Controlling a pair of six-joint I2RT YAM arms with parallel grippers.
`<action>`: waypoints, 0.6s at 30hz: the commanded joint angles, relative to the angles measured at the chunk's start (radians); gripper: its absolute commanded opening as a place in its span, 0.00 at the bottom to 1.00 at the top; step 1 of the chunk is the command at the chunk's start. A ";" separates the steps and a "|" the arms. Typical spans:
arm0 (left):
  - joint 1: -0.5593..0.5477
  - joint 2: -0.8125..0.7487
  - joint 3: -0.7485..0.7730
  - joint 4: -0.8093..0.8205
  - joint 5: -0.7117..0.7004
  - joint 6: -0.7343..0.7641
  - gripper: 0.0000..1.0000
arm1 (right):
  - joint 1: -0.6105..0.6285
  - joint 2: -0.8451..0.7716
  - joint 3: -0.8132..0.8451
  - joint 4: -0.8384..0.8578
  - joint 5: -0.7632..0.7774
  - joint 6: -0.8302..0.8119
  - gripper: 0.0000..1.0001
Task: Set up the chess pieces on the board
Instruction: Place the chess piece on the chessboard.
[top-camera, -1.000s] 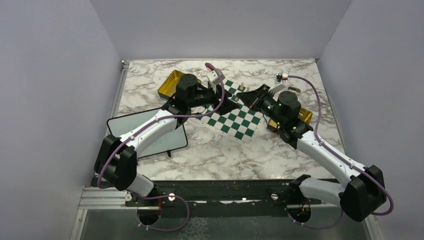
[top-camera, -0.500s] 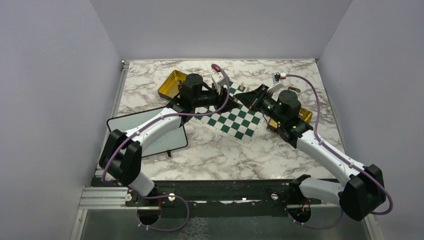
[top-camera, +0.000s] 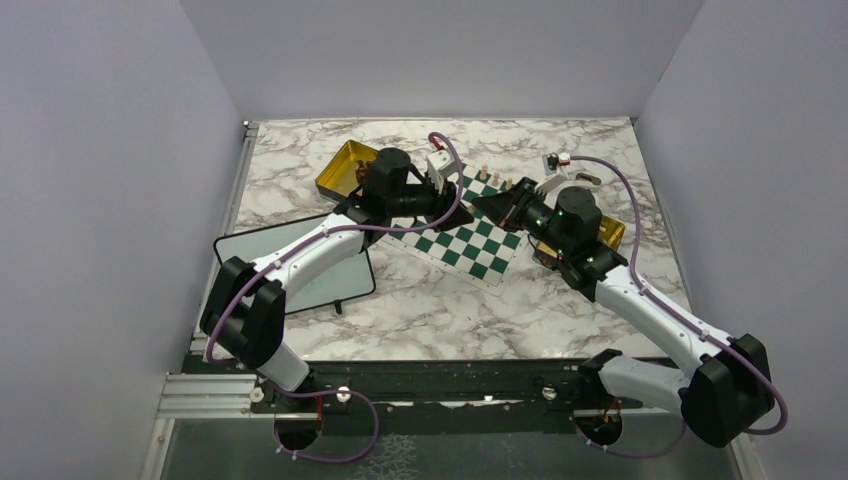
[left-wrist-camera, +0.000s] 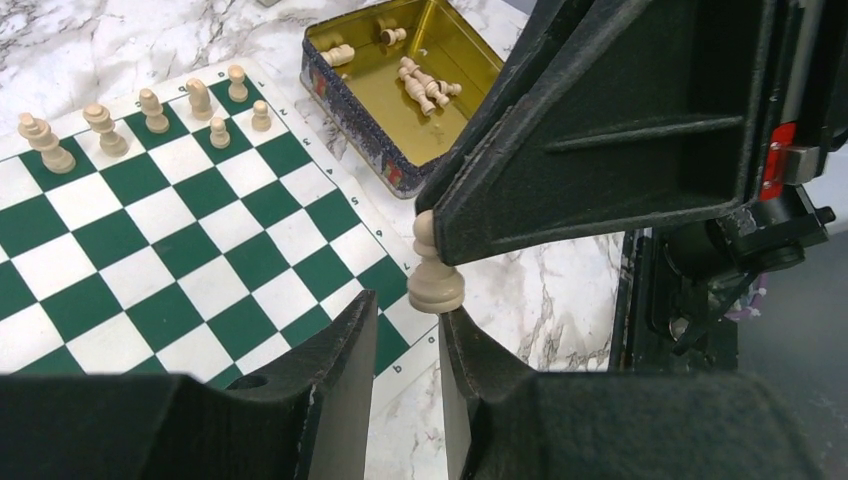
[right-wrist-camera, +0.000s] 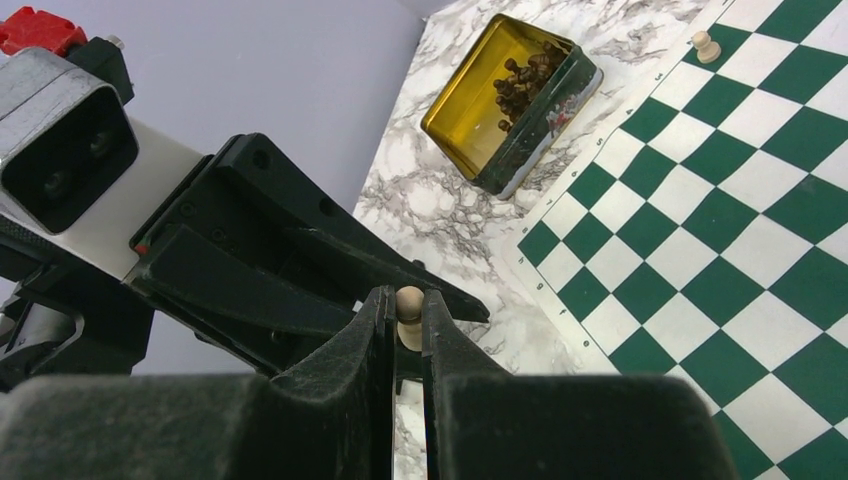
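In the right wrist view the right gripper (right-wrist-camera: 407, 300) is clamped on a pale pawn (right-wrist-camera: 409, 318) at lower centre, its round head poking out between the two black fingers. The left wrist view shows the same pawn at mid-frame, upright, off the surface, and over the lower right edge of the board (left-wrist-camera: 200, 250). The left gripper (left-wrist-camera: 405, 315) comes up from the bottom of that frame with its fingers drawn to a narrow gap. The pawn's base sits right at the tip of the right-hand finger, but I cannot tell whether the fingers pinch it. From above, the two grippers meet tip to tip over the upper part of the board near frame centre. A row of pale pieces (left-wrist-camera: 152, 110) stands on the board at upper left. A gold tin (left-wrist-camera: 350, 125) holding more pale pieces lies at upper centre. Another tin (right-wrist-camera: 545, 125) of dark pieces rests on the marble table (right-wrist-camera: 440, 215) beside the board.
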 joint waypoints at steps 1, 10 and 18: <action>0.005 -0.009 0.020 0.003 -0.044 0.017 0.29 | 0.010 -0.040 -0.003 -0.047 -0.062 -0.023 0.09; 0.005 -0.006 0.017 -0.020 -0.054 0.004 0.31 | 0.010 -0.039 -0.013 -0.065 -0.041 -0.050 0.09; 0.005 -0.014 -0.002 -0.064 -0.117 0.021 0.38 | 0.010 -0.052 -0.011 -0.094 0.027 -0.108 0.09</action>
